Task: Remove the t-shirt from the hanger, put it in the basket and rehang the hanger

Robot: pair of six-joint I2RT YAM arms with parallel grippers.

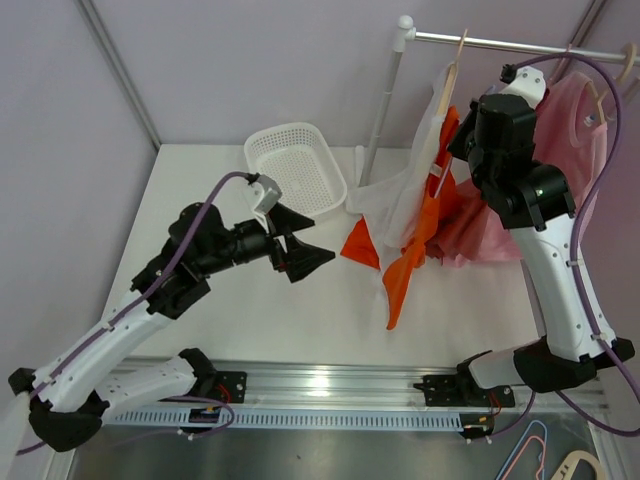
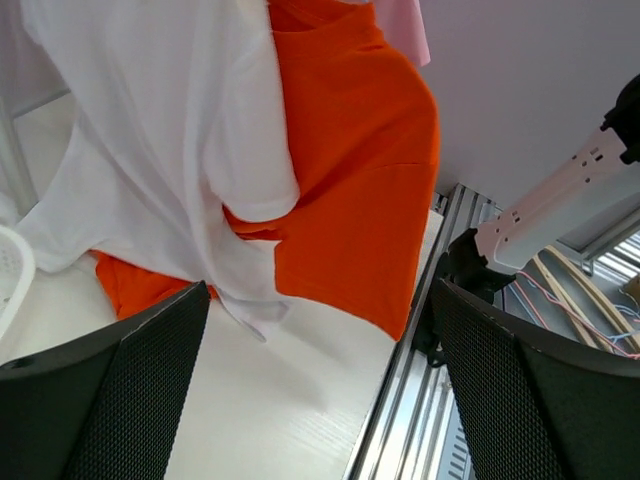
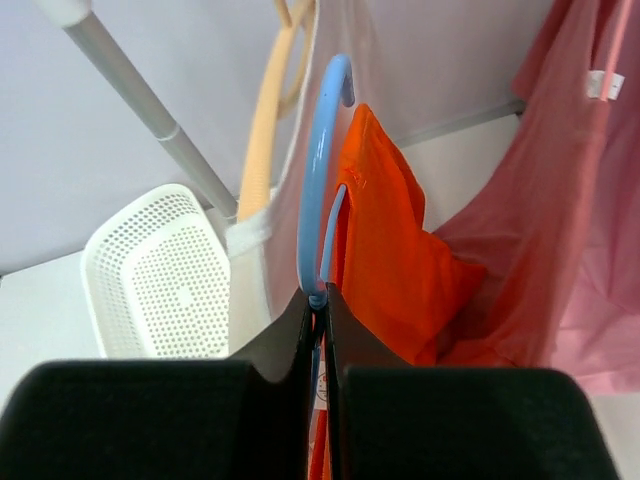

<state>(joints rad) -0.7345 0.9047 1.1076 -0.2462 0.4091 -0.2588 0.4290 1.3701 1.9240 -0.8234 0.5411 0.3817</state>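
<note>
My right gripper (image 3: pixel 318 303) is up beneath the rail (image 1: pixel 520 43), its fingers pressed together on the neck of the blue hanger (image 3: pixel 318 170), just below the hook. The orange t-shirt (image 1: pixel 410 255) is draped over that hanger, and its lower part hangs free above the table (image 1: pixel 260 310). On the post side of the rail, a white t-shirt (image 1: pixel 410 180) hangs touching the orange one and partly covers it; in my right wrist view a tan hanger (image 3: pixel 262 140) rises through its neck. Toward the rail's far right end hangs a pink t-shirt (image 1: pixel 570 150), its hem bunched against the orange cloth. My left gripper (image 1: pixel 318 243) is raised over the table, well to the left of the rail's post, with its fingers spread wide and holding nothing. It points at the hanging shirts and touches neither. A white basket (image 1: pixel 295 165) sits on the table, left of the rail's post.
</note>
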